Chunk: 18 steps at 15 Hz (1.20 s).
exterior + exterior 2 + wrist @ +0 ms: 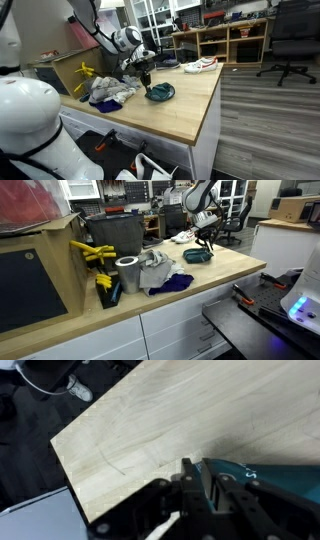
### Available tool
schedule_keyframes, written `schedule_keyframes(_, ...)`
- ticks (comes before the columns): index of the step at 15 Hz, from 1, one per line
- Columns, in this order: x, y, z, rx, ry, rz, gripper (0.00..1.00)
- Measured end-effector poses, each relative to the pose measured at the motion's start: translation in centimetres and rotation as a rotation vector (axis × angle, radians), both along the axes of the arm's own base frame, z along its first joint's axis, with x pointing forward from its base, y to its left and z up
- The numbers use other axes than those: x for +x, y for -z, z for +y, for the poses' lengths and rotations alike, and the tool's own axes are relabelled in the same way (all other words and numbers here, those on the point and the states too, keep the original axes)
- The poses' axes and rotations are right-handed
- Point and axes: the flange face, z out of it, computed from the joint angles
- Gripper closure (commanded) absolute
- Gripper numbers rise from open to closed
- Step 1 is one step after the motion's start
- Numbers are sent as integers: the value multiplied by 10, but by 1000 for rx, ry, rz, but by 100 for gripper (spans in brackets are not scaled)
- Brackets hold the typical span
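Teal is the colour of the thing nearest to me: a soft teal fabric item fills the right side of the wrist view, lying flat on the wooden tabletop [150, 420]. The gripper [197, 488] stands at the fabric's near edge, so the fabric extends away from the fingertips toward the right of that view. In an exterior view the fabric [160, 92] looks rather round, so I find no clear long axis.

The jaws stand narrow and their tips meet the edge of the fabric. If they really pinch the edge or only touch it, I cannot tell, because dark parts of the gripper hide the contact.

In an exterior view the gripper [203, 242] points down at a slant on the fabric [198, 255]. Just beside it lies a heap of cloths [112, 90], and further a metal can [128, 272] and yellow tools [92, 252]. At the far end of the tabletop rests a white shoe [200, 65], with shelves [230, 40] behind.
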Motion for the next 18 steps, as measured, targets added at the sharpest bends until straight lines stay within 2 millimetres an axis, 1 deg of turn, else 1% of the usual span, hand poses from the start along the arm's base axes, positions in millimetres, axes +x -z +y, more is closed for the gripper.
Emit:
schedule_keyframes(3,-14,-5,0,58,-147,69,28)
schedule_keyframes(4,-17,-8,1,73,-183,78,22)
schedule_keyframes(5,-17,-13,1,82,-206,78,15)
schedule_keyframes(6,-16,-17,2,84,-211,68,6)
schedule_keyframes(7,-14,-22,2,87,-213,47,2)
schedule_keyframes(8,-9,-26,2,90,-208,13,0)
schedule_keyframes(10,3,-34,-3,98,-188,-71,0)
schedule_keyframes(13,22,-41,-17,103,-123,-205,0)
schedule_keyframes(15,34,-41,-27,97,-70,-287,0)
schedule_keyframes(18,49,-31,-43,73,-1,-389,0)
